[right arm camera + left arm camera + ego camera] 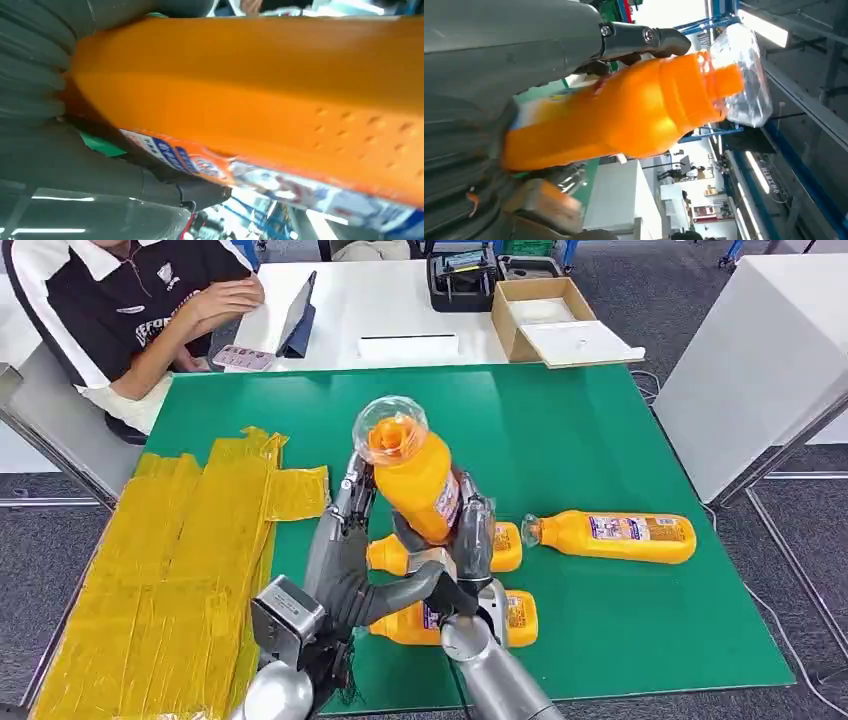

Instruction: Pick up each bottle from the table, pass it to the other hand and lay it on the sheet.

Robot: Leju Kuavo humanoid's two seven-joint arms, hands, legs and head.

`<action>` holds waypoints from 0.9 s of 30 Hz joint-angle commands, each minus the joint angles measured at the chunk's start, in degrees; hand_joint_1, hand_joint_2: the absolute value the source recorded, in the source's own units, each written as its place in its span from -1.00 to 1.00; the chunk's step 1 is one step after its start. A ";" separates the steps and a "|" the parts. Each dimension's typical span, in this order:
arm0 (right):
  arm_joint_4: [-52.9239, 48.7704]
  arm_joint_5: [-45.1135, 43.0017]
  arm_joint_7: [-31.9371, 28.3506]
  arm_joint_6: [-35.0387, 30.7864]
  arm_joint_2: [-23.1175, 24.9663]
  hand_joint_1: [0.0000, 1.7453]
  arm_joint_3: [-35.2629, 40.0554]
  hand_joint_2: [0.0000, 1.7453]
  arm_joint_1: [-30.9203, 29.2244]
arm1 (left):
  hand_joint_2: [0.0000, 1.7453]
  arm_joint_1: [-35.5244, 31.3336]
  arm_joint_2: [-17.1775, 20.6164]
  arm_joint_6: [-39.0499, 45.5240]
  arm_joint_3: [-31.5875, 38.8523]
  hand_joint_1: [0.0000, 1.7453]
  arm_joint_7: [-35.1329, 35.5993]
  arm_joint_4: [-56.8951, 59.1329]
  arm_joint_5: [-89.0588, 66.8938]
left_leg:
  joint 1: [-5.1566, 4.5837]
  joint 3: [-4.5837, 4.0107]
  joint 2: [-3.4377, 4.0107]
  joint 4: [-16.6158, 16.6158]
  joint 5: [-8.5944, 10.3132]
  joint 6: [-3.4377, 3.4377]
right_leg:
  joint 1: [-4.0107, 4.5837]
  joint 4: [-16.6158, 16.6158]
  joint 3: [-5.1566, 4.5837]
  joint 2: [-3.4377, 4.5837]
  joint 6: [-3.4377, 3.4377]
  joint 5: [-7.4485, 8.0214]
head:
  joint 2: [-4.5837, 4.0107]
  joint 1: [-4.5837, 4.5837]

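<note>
An orange bottle (417, 480) with a clear domed cap (390, 425) stands tilted in the air above the green table (560, 420). Both hands are at it. My left hand (343, 540) is open at its left, fingers up along its side. My right hand (472, 540) clasps its right side and base. In the left wrist view the bottle (624, 110) lies across my left hand (499, 55), a finger (644, 37) over its shoulder. The right wrist view has the bottle's body (260, 75) against my right hand (40, 75). The yellow sheet (170, 570) lies at the left.
Three more orange bottles lie on the table: one at the right (612, 537), one (503, 546) partly behind my hands, one (515, 618) near the front edge. A person (120, 300) sits at the far left. Beyond lie a tablet (297, 320), a cardboard box (545, 315) and a black case (460, 280).
</note>
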 commanded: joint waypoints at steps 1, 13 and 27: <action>12.17 -0.43 -0.57 -2.91 -1.24 1.00 14.00 1.00 -4.30 | 1.00 -4.61 -1.06 -2.69 -1.82 -1.00 0.84 7.70 1.32 | -0.05 0.28 -0.14 -0.03 -0.10 -0.14 | -0.03 0.01 0.31 -0.30 0.01 -0.16 | 0.00 -0.02; 15.62 15.22 -0.57 -2.91 -0.27 1.00 9.48 1.00 -2.07 | 1.00 -6.61 -1.60 -2.86 -1.80 -1.00 0.61 11.41 2.79 | -0.01 0.22 -0.25 -0.02 -0.04 -0.15 | 0.00 -0.01 0.27 -0.38 0.00 -0.16 | 0.00 -0.02; 16.38 36.58 -0.57 -2.91 0.44 1.00 0.39 1.00 -1.48 | 1.00 -7.52 -1.59 -2.27 -1.31 -1.00 0.03 13.67 4.54 | -0.07 0.31 -0.29 0.03 -0.13 -0.23 | -0.04 0.07 0.35 -0.51 0.01 -0.29 | 0.00 -0.02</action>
